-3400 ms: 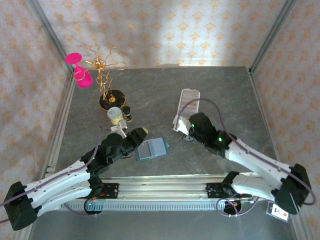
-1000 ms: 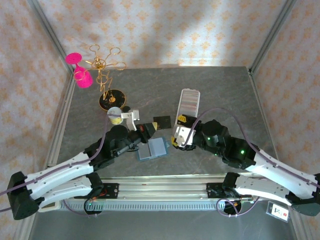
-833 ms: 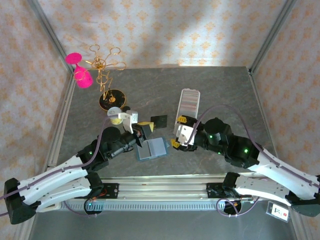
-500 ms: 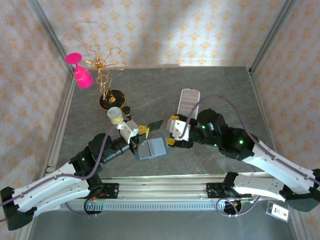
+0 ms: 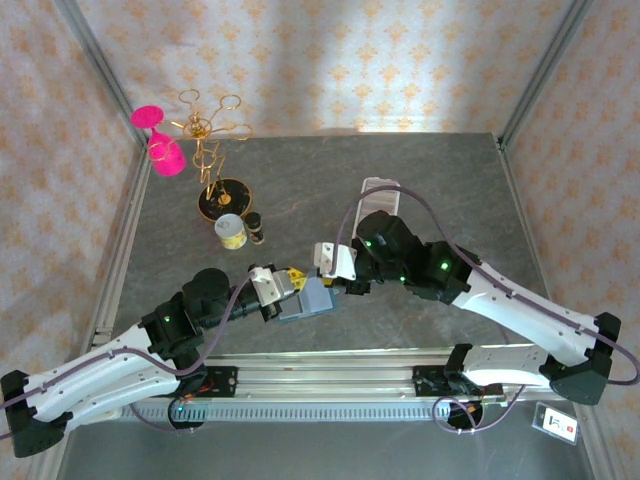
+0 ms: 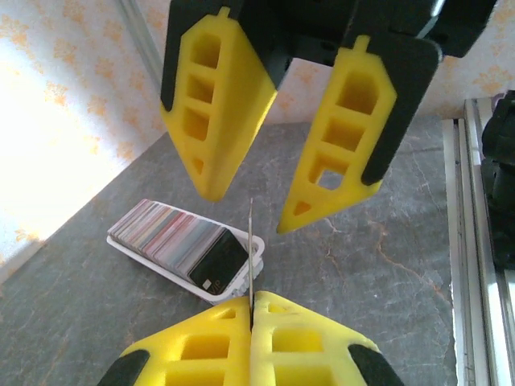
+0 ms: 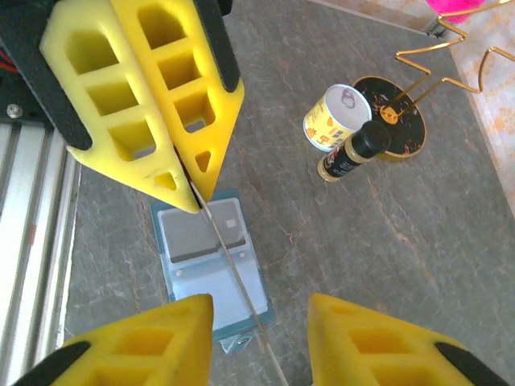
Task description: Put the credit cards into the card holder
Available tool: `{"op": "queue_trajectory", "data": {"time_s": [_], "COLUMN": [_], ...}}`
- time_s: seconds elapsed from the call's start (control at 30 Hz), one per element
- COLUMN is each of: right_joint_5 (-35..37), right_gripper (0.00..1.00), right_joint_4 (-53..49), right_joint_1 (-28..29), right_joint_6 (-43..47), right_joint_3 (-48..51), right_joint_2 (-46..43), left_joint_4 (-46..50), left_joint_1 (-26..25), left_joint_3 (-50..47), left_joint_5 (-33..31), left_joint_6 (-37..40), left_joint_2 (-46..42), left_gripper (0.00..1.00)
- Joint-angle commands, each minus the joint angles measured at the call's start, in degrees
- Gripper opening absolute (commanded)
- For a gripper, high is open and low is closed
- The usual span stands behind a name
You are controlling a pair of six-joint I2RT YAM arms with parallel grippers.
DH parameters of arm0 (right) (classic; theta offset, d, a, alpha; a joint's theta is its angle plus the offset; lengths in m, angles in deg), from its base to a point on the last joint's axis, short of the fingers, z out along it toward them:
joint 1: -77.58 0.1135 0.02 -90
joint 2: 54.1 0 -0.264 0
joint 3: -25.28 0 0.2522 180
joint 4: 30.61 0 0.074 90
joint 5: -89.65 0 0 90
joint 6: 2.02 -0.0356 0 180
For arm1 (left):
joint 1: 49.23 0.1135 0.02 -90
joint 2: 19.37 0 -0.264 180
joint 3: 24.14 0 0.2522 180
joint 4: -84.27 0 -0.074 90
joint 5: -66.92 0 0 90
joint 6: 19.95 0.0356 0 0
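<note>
My left gripper [image 6: 251, 299] is shut on one thin credit card [image 6: 250, 241], seen edge-on and sticking out past its fingertips. My right gripper [image 7: 259, 310] is open and straddles the card's free end, with a gap on each side. The card [image 7: 233, 265] hangs well above the card holder [image 7: 213, 265], a teal wallet lying open and flat with a pale blue inside. From above, the left gripper [image 5: 288, 281] and right gripper [image 5: 335, 280] meet over the holder [image 5: 315, 300]. The other credit cards [image 6: 173, 235] stand in a row in the long white tray [image 6: 205, 288].
A gold wire stand on a black base [image 5: 222, 198] is at the back left, with one pink glass [image 5: 160, 140] on it. A small printed can [image 7: 334, 117] and a dark bottle [image 7: 354, 151] stand just behind the holder. A metal rail [image 5: 330, 375] runs along the near edge.
The left gripper has brought the card up and right over the holder, turning it edge-on. The right gripper has swung left from the tray to straddle the card, its jaws narrowing.
</note>
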Motion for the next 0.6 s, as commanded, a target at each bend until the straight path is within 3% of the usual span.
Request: {"op": "queue_trajectory", "data": {"time_s": [0.0, 0.23, 0.33, 0.37, 0.4, 0.47, 0.5, 0.57], "right_joint_5": [-1.8, -2.2, -1.9, -1.8, -1.6, -1.1, -0.5, 1.3], "right_gripper": [0.30, 0.16, 0.00, 0.00, 0.00, 0.00, 0.00, 0.00], "right_joint_4": [-1.8, -2.6, -2.7, -2.7, -2.5, -1.2, 0.2, 3.8], "right_joint_1": [-0.2, -0.1, -0.1, -0.1, 0.0, 0.0, -0.1, -0.1], "right_joint_6": [0.0, -0.6, -0.5, -0.7, -1.0, -2.7, -4.1, -8.5], "right_joint_3": [-2.4, -1.7, -1.5, -1.3, -1.0, 0.2, 1.6, 5.7], "right_joint_2": [0.4, 0.5, 0.4, 0.2, 0.0, -0.9, -1.8, -3.8], "left_joint_4": [0.1, -1.3, -2.5, -3.1, -3.9, -6.0, -7.0, -8.0], "left_joint_1": [-0.5, -0.5, -0.5, -0.5, -0.6, -0.6, -0.6, -0.6], "left_joint_3": [1.8, 1.0, 0.7, 0.5, 0.3, -0.6, -1.0, -2.1], "left_joint_5": [0.7, -0.6, -2.7, -4.0, -5.1, -7.4, -8.4, -9.2], "left_joint_6": [2.6, 2.2, 1.5, 0.8, 0.1, -3.9, -7.2, -14.6], "left_joint_2": [-0.9, -1.2, -1.5, -1.6, -1.8, -2.4, -2.8, -3.7], "left_gripper": [0.00, 0.00, 0.00, 0.00, 0.08, 0.47, 0.60, 0.75]}}
